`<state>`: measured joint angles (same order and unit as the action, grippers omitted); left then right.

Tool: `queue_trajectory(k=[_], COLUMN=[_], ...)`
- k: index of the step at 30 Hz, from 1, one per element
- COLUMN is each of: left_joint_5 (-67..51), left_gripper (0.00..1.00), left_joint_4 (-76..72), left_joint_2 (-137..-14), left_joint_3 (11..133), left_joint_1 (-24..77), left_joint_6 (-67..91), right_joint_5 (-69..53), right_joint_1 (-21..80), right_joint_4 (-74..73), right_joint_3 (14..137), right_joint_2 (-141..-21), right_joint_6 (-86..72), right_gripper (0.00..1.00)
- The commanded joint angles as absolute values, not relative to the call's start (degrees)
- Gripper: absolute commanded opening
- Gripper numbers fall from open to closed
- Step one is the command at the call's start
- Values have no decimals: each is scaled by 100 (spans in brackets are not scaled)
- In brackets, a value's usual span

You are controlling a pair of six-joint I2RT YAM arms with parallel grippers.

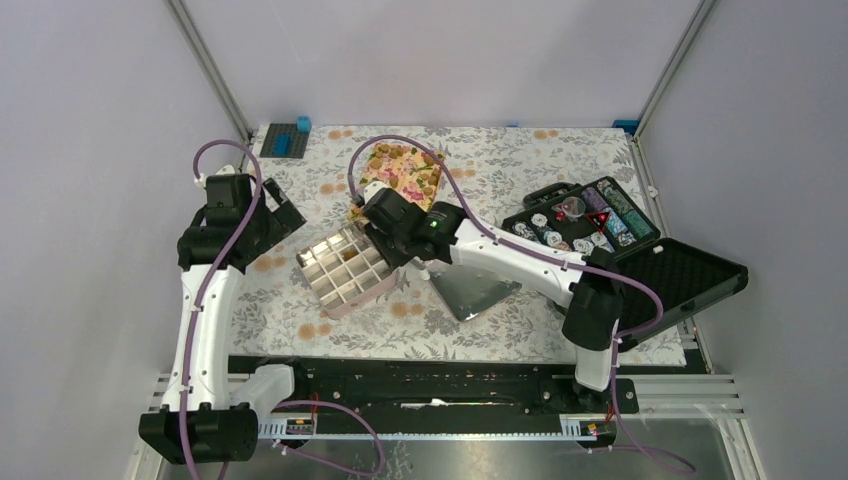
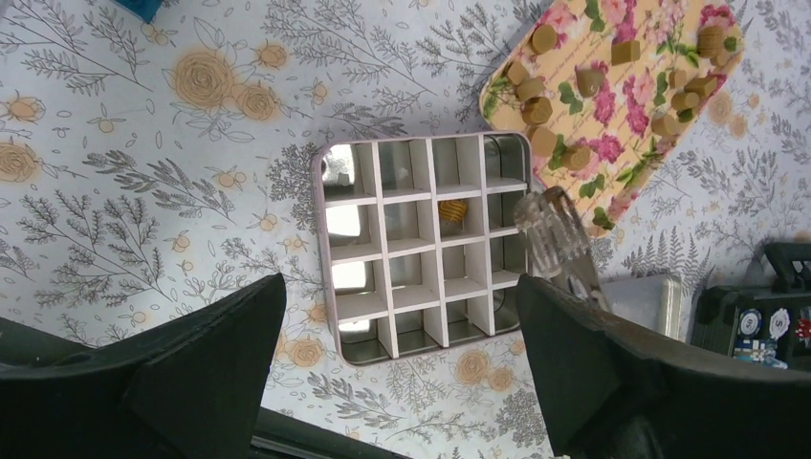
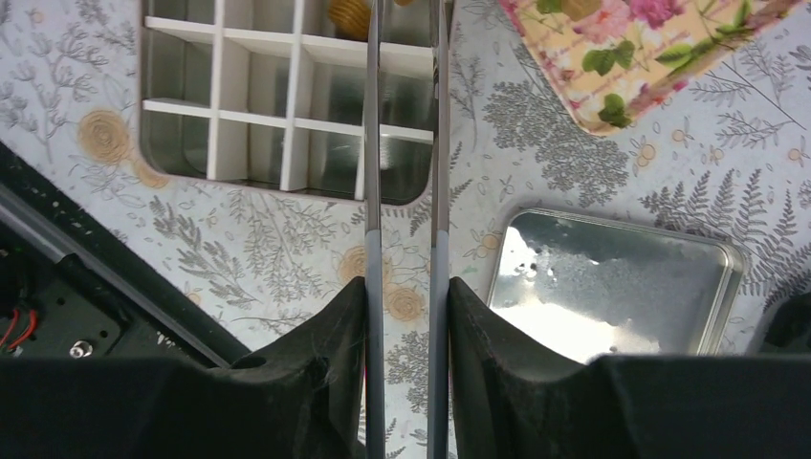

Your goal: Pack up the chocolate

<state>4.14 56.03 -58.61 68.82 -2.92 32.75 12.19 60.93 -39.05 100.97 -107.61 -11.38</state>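
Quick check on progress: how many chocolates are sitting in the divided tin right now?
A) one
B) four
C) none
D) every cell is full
A: the left wrist view shows a single chocolate in one cell of the tin, and every other cell visible there is bare.

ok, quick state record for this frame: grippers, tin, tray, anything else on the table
left gripper: open, empty, above the divided tin
right gripper: over the tin, narrow gap; fingertips out of view, grip unclear
divided tin: one chocolate in a cell; other visible cells empty
floral tray: many loose pieces not yet packed
tin lid: flat on the cloth beside the tin
black case: open, chips inside, right side of the table
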Motion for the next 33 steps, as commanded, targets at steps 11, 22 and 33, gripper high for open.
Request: queue_trajectory(k=[11,22,33], left_joint_5=[431,378,337], left_gripper=[99,99,99], left_joint_4=[5520,5522,5499], left_joint_2=[-5740,-5678,-5651], left_joint_3=[7174,7084,7007], left_joint_1=[-498,-513,-518], left_joint_6=[3089,3111,3119], right_joint_5=[998,1126,1178], right_joint_1=[6806,6825,6821], right_joint_4=[-3851,-3865,-3860], right_joint_3=[10860,11005,11050], right_joint_2=[-11203,-11569,-11567], right_joint_6=[-1255,-1191,-1171], right_gripper=[32,34,46])
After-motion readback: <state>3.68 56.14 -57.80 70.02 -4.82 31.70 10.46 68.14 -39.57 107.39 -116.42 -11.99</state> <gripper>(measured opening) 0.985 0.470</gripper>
